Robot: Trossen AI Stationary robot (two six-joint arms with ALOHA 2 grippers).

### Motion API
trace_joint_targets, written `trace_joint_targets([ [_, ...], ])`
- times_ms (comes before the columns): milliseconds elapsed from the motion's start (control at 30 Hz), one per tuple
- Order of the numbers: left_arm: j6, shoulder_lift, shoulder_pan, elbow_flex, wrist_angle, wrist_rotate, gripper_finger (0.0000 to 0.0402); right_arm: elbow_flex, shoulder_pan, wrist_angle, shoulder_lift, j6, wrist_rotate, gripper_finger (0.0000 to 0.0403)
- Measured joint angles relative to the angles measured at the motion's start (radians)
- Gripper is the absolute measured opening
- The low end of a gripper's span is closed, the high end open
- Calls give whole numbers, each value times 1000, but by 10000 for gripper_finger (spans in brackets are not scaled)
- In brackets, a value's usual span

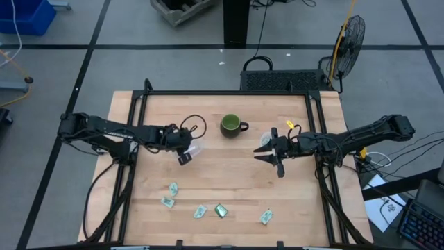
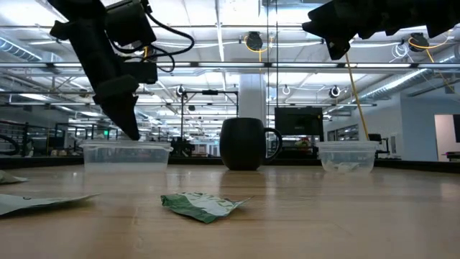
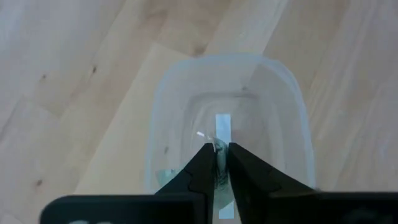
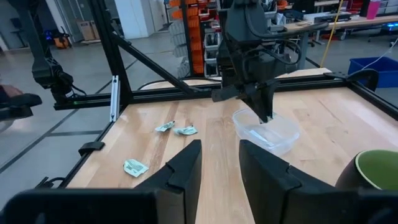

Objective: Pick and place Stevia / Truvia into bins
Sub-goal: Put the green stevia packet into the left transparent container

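My left gripper (image 1: 184, 155) hangs over the left clear bin (image 1: 195, 148), fingers pointing down into it, shut on a pale green and white packet (image 3: 219, 163). In the low view its fingertips (image 2: 131, 128) sit just above that bin's rim (image 2: 126, 146). My right gripper (image 4: 221, 163) is open and touches nothing; it hovers near the right clear bin (image 1: 267, 139), which holds something pale (image 2: 348, 166). Several packets lie flat on the near half of the table, among them one darker green (image 1: 221, 210) and pale ones (image 1: 173, 187) (image 1: 266, 217). My left gripper pinches a packet (image 3: 219, 149) between its two fingers, coming from above and pointing down. The packet stands edge-on in the narrow gap. A pale strip of it (image 3: 222, 126) shows past the fingertips over the bin's floor, lifted clear of the table.
A dark green mug (image 1: 232, 125) stands between the two bins toward the far edge. A crumpled packet (image 2: 205, 204) lies close to the low camera. The black frame rails (image 1: 137, 125) run along the table's left, right and far sides.
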Motion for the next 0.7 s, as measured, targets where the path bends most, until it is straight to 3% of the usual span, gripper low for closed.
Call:
trace_joint_targets([
  [267,-61,0,-2,-44,45,21,96,0,0,-1,0,0,0,100],
  [467,2,-1,-2,-29,57,27,98,0,0,-1,0,0,0,100],
  [700,45,-50,-4,89,-33,252,97,0,0,-6,0,7,0,100],
])
